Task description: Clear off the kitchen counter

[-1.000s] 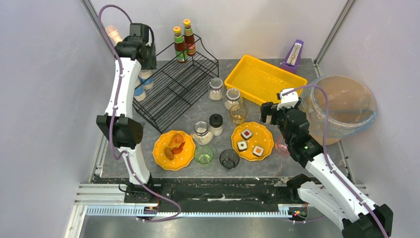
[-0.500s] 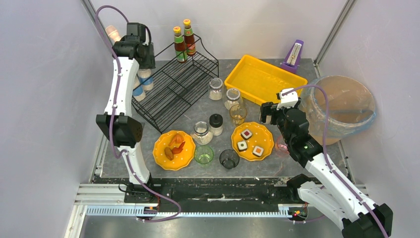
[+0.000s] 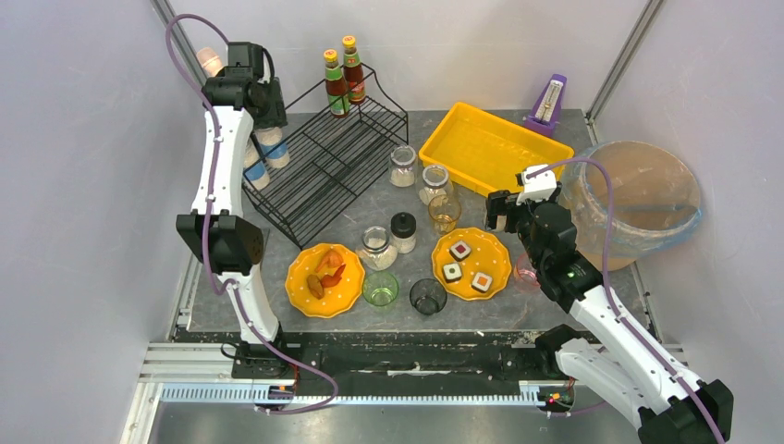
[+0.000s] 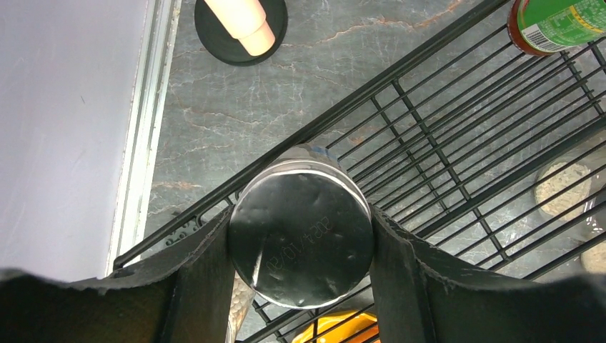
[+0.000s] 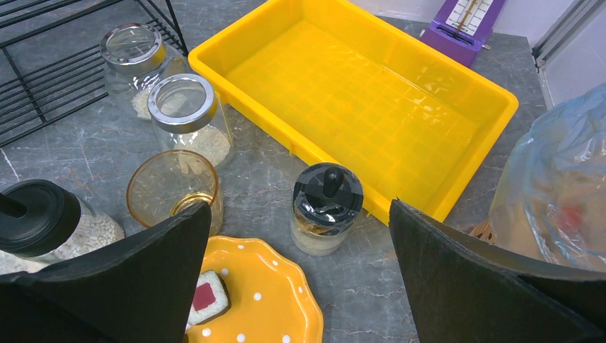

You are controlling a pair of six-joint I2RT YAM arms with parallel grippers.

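Note:
The dark-grey kitchen counter [image 3: 398,199] carries plates, jars and glasses. My left gripper [image 3: 251,104] is at the far left, over the left end of the black wire rack [image 3: 333,162]. It is shut on a white-and-blue can [image 3: 274,146]. In the left wrist view the can's silver end [image 4: 300,225] fills the gap between my fingers [image 4: 204,279]. My right gripper [image 3: 504,211] hangs open over the counter between the yellow tray [image 3: 481,143] and the sushi plate [image 3: 471,262]. Below its wide jaws stands a small black-lidded jar [image 5: 327,207].
A second can [image 3: 251,168] stands on the left end of the rack, and two sauce bottles [image 3: 342,81] stand on the rack. Glass jars [image 3: 403,166], an amber glass [image 3: 445,213], a plate of fried food [image 3: 324,277], green [image 3: 380,289] and dark [image 3: 427,296] glasses stand mid-counter. A lined bin [image 3: 638,199] is right.
My left gripper has moved a little to the left and toward the back with the can still in it. The right arm has not moved.

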